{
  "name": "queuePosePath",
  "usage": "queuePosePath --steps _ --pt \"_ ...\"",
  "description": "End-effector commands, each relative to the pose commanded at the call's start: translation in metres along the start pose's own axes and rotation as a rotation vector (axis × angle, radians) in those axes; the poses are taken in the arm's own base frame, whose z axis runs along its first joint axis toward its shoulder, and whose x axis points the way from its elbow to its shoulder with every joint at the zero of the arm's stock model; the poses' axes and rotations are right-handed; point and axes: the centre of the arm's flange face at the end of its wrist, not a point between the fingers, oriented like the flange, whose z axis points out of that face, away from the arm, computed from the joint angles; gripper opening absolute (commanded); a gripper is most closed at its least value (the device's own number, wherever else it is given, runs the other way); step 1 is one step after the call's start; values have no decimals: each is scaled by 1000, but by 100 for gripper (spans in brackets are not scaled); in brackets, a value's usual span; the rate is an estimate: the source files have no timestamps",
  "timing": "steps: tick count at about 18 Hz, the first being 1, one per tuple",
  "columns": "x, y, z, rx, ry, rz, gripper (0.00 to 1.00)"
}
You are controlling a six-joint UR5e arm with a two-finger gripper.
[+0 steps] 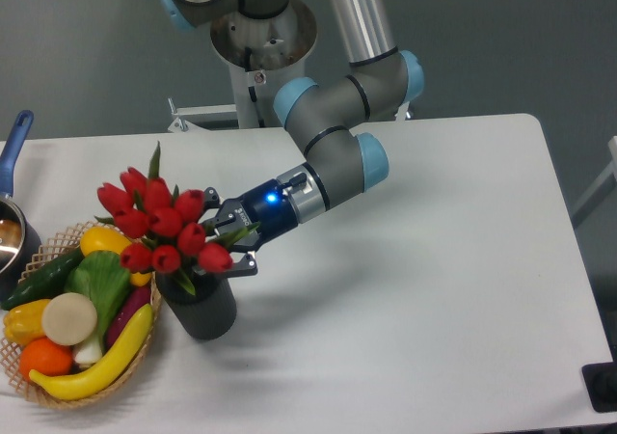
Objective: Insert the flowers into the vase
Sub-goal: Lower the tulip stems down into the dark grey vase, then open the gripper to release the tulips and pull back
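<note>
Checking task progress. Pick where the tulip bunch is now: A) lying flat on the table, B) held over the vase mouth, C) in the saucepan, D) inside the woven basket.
B: the red tulips sit directly above the dark vase, with the gripper at their stems.

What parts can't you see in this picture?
- Stems of the red tulip bunch: hidden by the blooms and the dark grey ribbed vase.
- The gripper: its jaws are partly hidden behind the tulips.
- Blue-handled pot: cut off by the left edge.
</note>
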Motion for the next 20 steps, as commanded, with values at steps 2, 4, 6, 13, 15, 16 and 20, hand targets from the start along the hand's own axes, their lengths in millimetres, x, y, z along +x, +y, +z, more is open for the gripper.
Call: queuePosePath --steps 2,4,6,13,15,16,20 --pt "0 -1 0 0 0 6 75" --pt "0 -1 0 0 0 11 80" --pt "0 -2 0 0 0 14 90" --pt "0 -4 -7 -81 -12 42 100" --pt "-1 -7 -9 -110 -17 54 100" --pt "-3 -7 -11 -121 -22 58 100" --pt "0 -17 -18 -203 -34 106 100"
